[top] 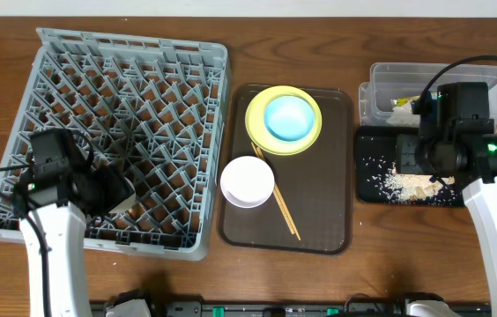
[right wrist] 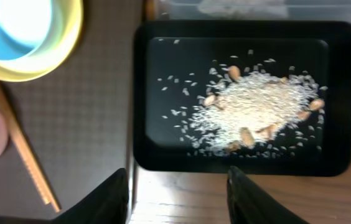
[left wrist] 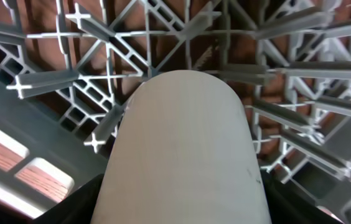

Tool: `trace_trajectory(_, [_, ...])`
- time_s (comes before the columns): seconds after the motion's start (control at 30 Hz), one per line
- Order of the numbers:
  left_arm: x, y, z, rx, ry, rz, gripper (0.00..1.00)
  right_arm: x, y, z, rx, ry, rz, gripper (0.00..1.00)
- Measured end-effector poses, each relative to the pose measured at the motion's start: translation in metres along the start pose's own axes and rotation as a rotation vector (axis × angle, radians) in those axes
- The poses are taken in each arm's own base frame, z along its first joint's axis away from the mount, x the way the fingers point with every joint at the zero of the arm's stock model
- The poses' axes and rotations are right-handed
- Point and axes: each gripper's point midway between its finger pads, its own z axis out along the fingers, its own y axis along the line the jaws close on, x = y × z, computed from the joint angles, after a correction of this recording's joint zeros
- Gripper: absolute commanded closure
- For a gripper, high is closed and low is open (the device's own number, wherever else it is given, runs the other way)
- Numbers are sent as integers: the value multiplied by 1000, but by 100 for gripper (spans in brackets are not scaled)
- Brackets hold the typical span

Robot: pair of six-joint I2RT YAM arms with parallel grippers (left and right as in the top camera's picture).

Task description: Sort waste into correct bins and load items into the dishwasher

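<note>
White cup (left wrist: pixel 182 155) pinched in your left jaws, rack's (top: pixel 143 88) 6 o'clock | likely light, slick, brittle: grip across its wall | right jaws spread empty over black tray (right wrist: pixel 340 74)

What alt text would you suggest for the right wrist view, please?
A shallow black rectangular tray holds a heap of pale rice-like food scraps with a few tan chunks, seen from above past the open right gripper. At left, on a brown serving tray, sit a round yellow plate carrying a light blue bowl and a pair of wooden chopsticks.
</note>
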Motion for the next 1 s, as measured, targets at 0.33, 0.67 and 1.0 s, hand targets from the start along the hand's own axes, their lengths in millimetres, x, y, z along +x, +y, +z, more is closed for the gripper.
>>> trace_trajectory(0.33, [3, 6, 33, -59, 124, -8, 86, 0, -7, 0, 40, -3, 7, 48])
trace_trajectory(0.67, [3, 3, 38, -44, 150, -14, 39, 0, -8, 0, 44, 0, 8, 44])
trace_trajectory(1.0, [3, -2, 36, -18, 154, -6, 13, 3, -8, 0, 47, 10, 7, 41])
